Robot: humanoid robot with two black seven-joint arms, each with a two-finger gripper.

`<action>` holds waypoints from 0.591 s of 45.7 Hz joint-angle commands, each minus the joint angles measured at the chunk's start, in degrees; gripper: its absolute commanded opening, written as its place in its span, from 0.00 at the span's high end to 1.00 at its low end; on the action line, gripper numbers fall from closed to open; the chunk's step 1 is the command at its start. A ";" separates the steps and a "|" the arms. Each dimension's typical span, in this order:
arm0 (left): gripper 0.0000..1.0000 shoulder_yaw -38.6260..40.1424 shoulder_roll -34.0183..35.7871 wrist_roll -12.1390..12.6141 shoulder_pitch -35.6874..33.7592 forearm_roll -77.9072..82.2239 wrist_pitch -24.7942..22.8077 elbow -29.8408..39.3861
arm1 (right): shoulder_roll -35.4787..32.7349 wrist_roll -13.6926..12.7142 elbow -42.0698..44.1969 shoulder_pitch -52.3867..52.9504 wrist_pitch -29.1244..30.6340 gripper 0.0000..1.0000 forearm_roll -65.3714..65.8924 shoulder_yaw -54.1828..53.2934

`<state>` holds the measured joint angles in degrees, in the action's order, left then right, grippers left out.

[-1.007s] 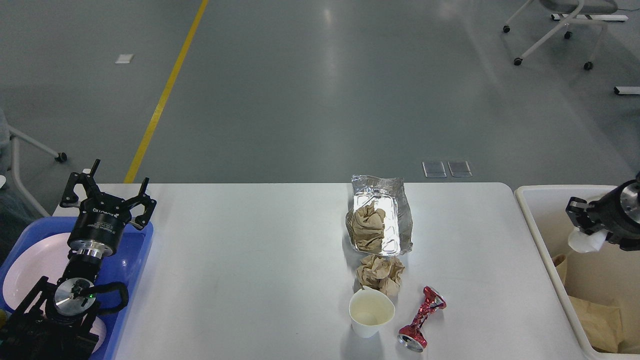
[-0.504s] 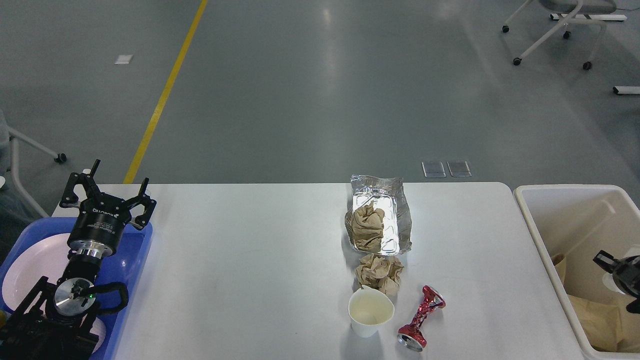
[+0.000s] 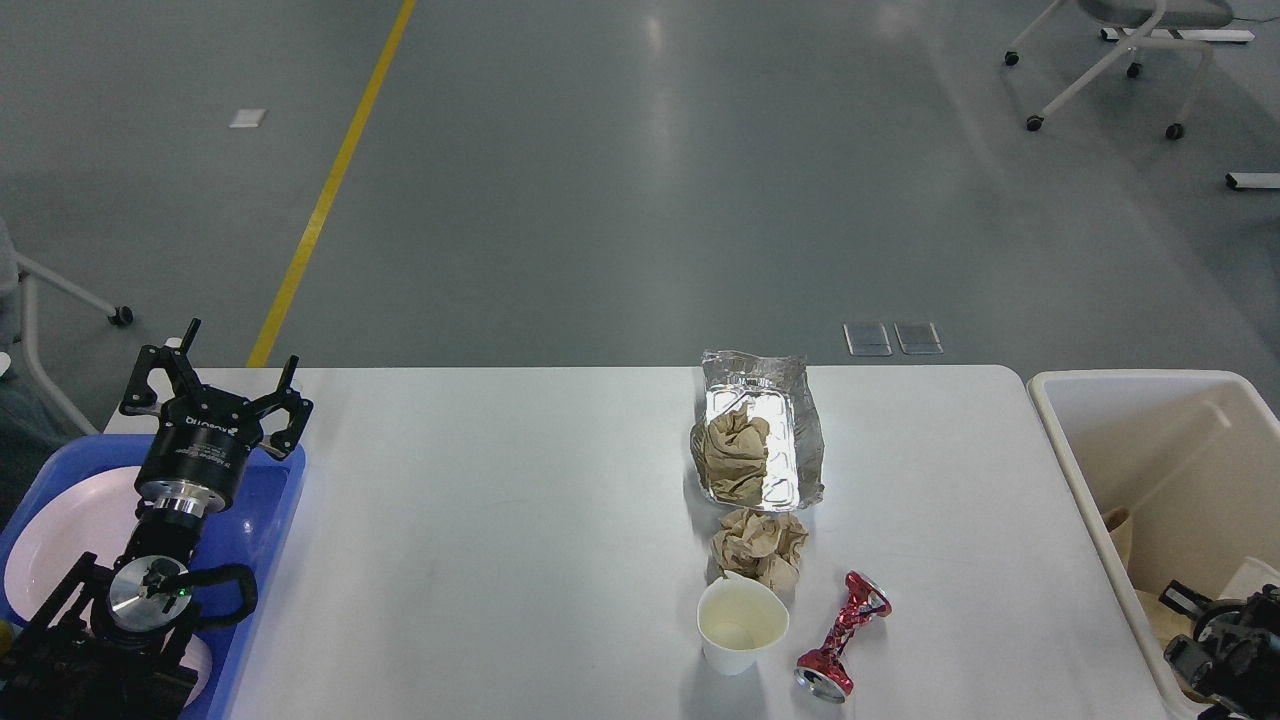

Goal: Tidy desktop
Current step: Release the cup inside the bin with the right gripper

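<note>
The white desktop (image 3: 500, 520) carries a crumpled foil tray (image 3: 795, 440) with brown paper wadded inside it, a brown paper ball (image 3: 760, 545), a white paper cup (image 3: 742, 625) and a crushed red can (image 3: 843, 635), all right of centre. My left gripper (image 3: 215, 385) stands open and empty above the far corner of the blue tray (image 3: 275, 500). My right gripper (image 3: 1215, 640) is low inside the cream bin (image 3: 1060, 440), dark and partly cut off by the view's edge; its fingers cannot be told apart.
A white plate (image 3: 60, 530) lies in the blue tray under my left arm. The bin holds brown paper (image 3: 1120, 530), and my right gripper a white scrap (image 3: 1258, 578). Wheeled chairs (image 3: 1110, 60) stand on the grey floor beyond the table.
My right arm has dropped from above the bin down into it. The white scrap it carried a second ago is still in its grip, down in the bin. The left arm has not moved.
</note>
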<state>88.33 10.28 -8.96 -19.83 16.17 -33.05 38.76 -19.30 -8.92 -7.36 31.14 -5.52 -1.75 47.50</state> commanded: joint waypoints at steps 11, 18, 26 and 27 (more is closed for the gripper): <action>0.04 0.00 0.00 0.00 -0.03 0.00 0.00 0.00 | 0.41 0.04 -0.11 -0.20 -6.16 0.34 -0.09 -0.04; 0.04 0.00 0.00 0.00 0.05 0.00 0.00 0.00 | 0.93 -0.05 -0.47 -0.20 -9.68 0.00 -0.09 0.05; 0.04 0.00 0.00 0.00 -0.03 0.00 0.00 0.00 | 1.02 -0.05 -0.99 0.15 -9.68 0.00 -0.01 -0.04; 0.04 0.00 0.00 0.00 -0.03 0.00 0.00 0.00 | 1.02 0.04 -1.08 0.24 -9.60 0.00 0.17 -0.04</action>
<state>88.33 10.28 -8.96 -19.86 16.17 -33.05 38.76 -18.30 -8.93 -8.16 30.94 -15.16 -1.82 47.50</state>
